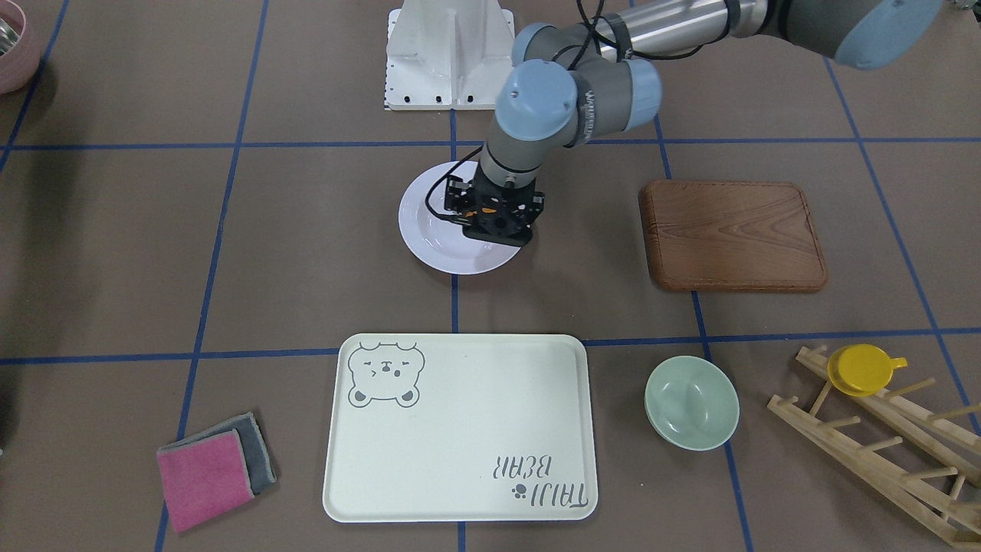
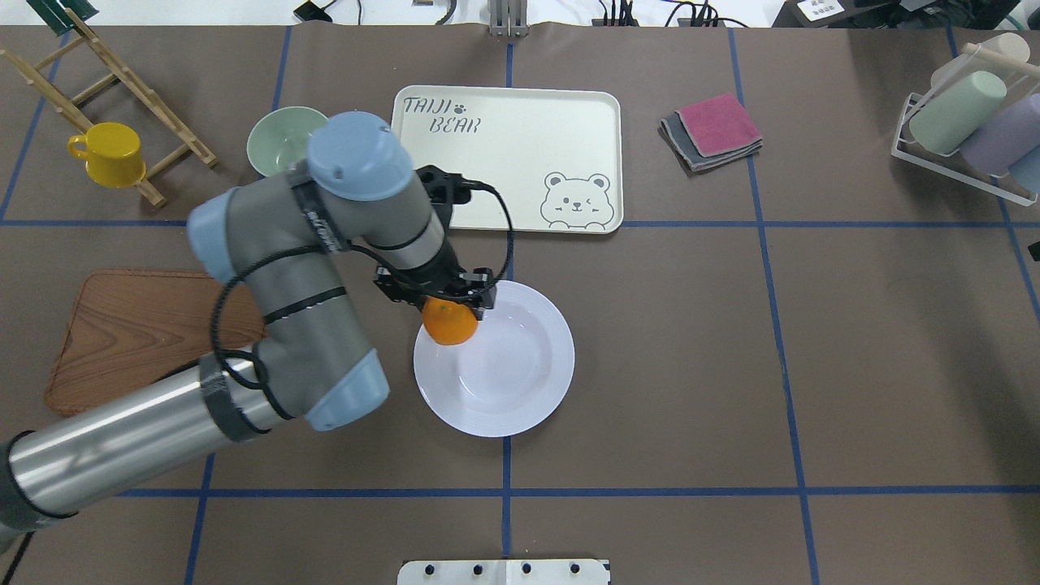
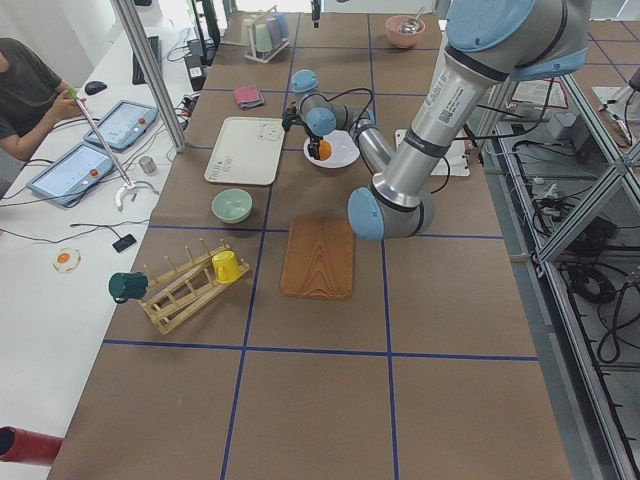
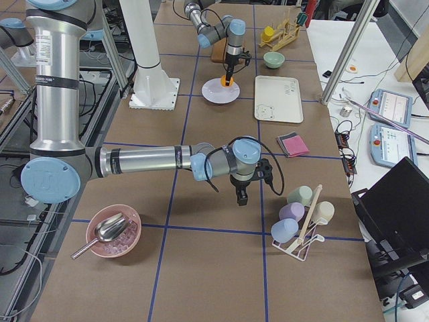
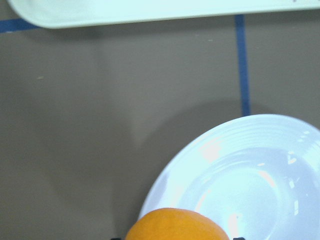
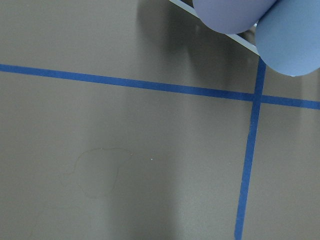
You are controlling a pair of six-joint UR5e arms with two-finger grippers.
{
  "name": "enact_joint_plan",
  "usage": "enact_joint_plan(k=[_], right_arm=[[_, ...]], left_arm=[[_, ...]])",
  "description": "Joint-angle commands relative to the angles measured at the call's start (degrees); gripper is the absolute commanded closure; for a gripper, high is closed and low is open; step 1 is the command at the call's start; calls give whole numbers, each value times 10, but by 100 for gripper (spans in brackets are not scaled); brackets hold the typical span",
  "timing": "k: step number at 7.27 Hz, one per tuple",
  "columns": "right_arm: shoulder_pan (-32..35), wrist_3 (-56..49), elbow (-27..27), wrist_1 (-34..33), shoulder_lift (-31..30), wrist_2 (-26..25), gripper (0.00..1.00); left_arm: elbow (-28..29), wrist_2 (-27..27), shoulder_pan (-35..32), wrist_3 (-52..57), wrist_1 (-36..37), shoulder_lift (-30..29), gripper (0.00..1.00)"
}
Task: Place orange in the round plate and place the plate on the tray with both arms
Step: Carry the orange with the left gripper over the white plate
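My left gripper point(image 2: 449, 307) is shut on the orange point(image 2: 449, 322) and holds it just above the far-left rim of the round plate point(image 2: 508, 370). This glossy white plate lies at the table's middle, with nothing in it. In the left wrist view the orange point(image 5: 177, 226) fills the bottom edge over the plate point(image 5: 255, 170). The cream tray point(image 2: 520, 138) with the bear drawing lies beyond the plate, nothing on it. My right gripper point(image 4: 240, 196) hangs low over bare table far off to the right; I cannot tell whether it is open or shut.
A brown wooden board point(image 2: 138, 333) lies left of the plate. A pale-green bowl point(image 2: 276, 140) and a yellow cup point(image 2: 110, 154) on a wooden rack stand at the far left. Folded cloths point(image 2: 715, 130) and a cup rack point(image 2: 967, 122) are at the far right.
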Motion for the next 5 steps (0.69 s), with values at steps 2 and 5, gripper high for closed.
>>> enact_joint_plan(k=[2,5], right_arm=[[-7,1,2,2,2,7,0],[-8,1,5,2,4,21,0]], left_arm=[[22,50,41,-15,0,-16,100],[22,52,41,-13,0,-7,23]])
